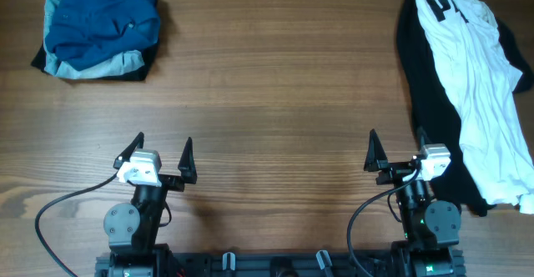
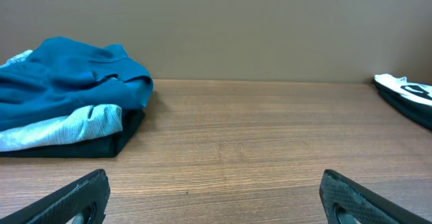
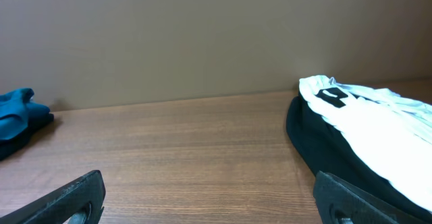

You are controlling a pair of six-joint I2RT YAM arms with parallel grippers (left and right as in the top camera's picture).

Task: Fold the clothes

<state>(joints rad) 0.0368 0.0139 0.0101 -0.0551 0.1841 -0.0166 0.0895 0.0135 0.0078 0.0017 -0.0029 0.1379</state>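
A pile of clothes lies at the far left: a dark-blue shirt (image 1: 102, 17) on top of pale denim jeans (image 1: 88, 67) and a black piece (image 1: 138, 70). It also shows in the left wrist view (image 2: 67, 82). At the right edge a white black-printed shirt (image 1: 476, 85) lies spread over a black garment (image 1: 430, 93); it also shows in the right wrist view (image 3: 378, 116). My left gripper (image 1: 160, 156) is open and empty near the front edge. My right gripper (image 1: 396, 150) is open and empty, its right finger close to the black garment.
The wooden table (image 1: 275, 85) spans the whole view. A brown wall (image 2: 216, 28) stands behind its far edge. Both arm bases and their cables sit at the front edge.
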